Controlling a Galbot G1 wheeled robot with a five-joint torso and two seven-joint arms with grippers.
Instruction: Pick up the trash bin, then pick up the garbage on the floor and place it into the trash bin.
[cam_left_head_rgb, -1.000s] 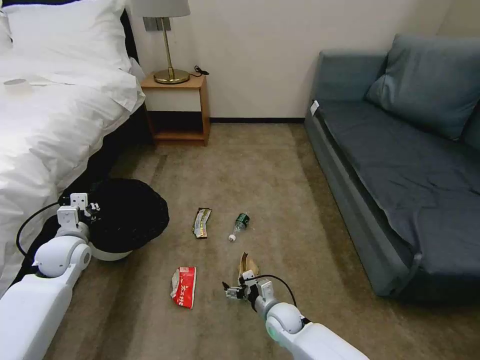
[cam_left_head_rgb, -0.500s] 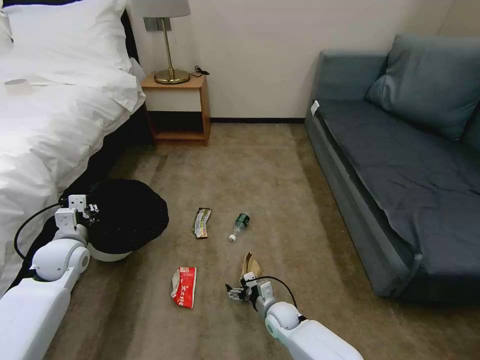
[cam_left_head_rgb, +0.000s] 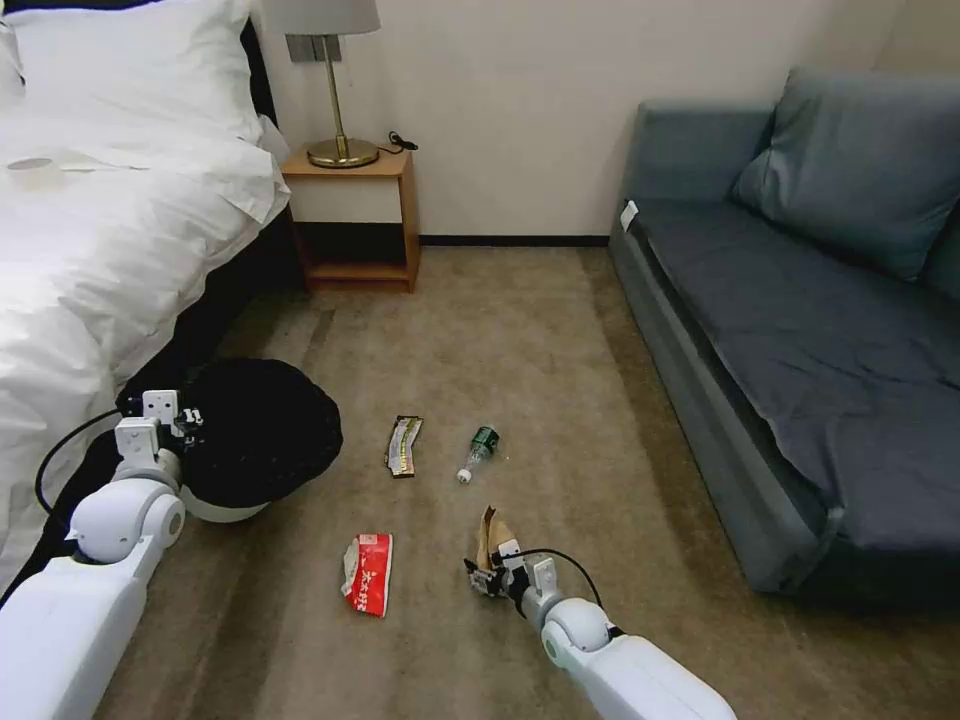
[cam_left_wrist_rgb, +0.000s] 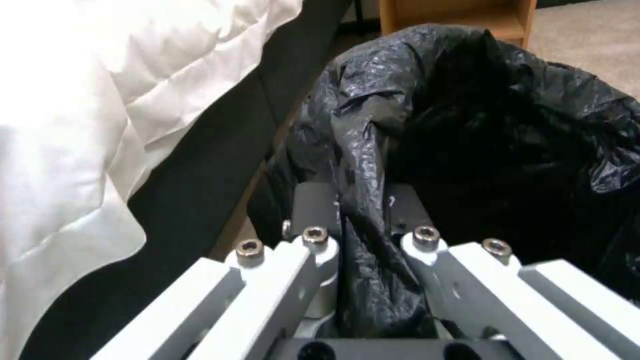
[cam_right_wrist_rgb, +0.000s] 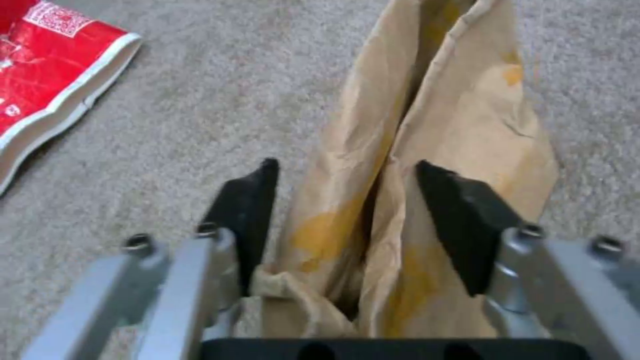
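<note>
The garbage under attention is a crumpled tan paper bag (cam_left_head_rgb: 493, 532) lying on the beige carpet floor (cam_left_head_rgb: 520, 340) at near centre, its creased, yellow-stained body (cam_right_wrist_rgb: 427, 165) running lengthwise between the black pads (cam_right_wrist_rgb: 248, 200) of the right claw (cam_left_head_rgb: 484, 580). That claw is parted around the bag's near end with a gap on each side of the paper; nothing is gripped.

Handling judgement: thin paper, very light, soft, will fold flat under pressure and may tear at the creases. Best hold appears to be the bunched near end, where the layers are thickest.

Remaining litter on the floor: a red-and-white flat wrapper (cam_left_head_rgb: 368, 573) just left of the bag, a dark-and-gold flat wrapper (cam_left_head_rgb: 404, 445) farther off, and a small clear bottle with a green label (cam_left_head_rgb: 479, 451) beside it. The wrappers look slick and flat; the bottle is rigid and likely to roll.

The small round white trash bin with a crinkly black liner bag (cam_left_head_rgb: 255, 435) is at near left beside the white bed (cam_left_head_rgb: 100, 240). The left claw (cam_left_wrist_rgb: 363, 220) is clamped on its lined rim.
</note>
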